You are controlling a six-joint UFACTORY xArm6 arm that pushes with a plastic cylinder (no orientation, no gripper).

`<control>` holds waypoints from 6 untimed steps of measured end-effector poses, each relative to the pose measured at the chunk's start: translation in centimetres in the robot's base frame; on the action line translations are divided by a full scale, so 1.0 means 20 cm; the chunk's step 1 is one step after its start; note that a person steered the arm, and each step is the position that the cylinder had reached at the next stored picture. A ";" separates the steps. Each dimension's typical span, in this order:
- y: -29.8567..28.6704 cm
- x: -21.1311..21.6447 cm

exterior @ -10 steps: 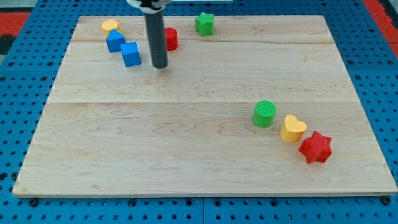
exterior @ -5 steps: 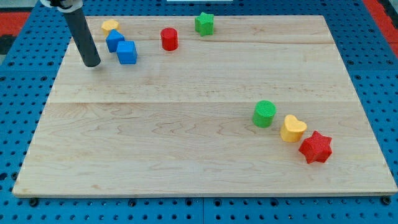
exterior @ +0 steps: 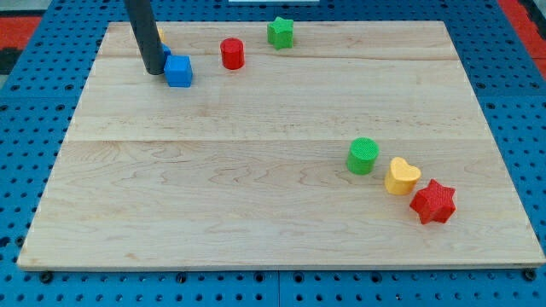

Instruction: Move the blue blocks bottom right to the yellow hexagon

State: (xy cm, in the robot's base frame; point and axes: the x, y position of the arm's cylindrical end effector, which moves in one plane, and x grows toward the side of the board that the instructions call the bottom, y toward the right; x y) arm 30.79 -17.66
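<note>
My tip (exterior: 155,72) touches the blue cube's (exterior: 178,71) left side; my rod leans up-left; no pincer shows.

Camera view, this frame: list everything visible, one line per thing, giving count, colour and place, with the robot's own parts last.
blue cube: one, blue, upper left, just right of my tip.
second blue block: one, blue, mostly hidden behind the rod.
yellow block: one, yellow, only a sliver showing right of the rod; shape cannot be told.
red cylinder: one, red, top, left of centre.
green star: one, green, top centre.
green cylinder: one, green, right of centre.
yellow heart: one, yellow, lower right.
red star: one, red, lower right.
wooden board: one, light wood.
blue pegboard: one, around the board.
my tip: dark rod, against the blue cube's left side.
</note>
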 end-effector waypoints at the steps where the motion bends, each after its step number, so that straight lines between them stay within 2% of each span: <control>1: 0.08 0.00; 2: 0.14 0.00; 4: -0.21 0.02; 5: -0.36 -0.09; 6: -0.19 -0.16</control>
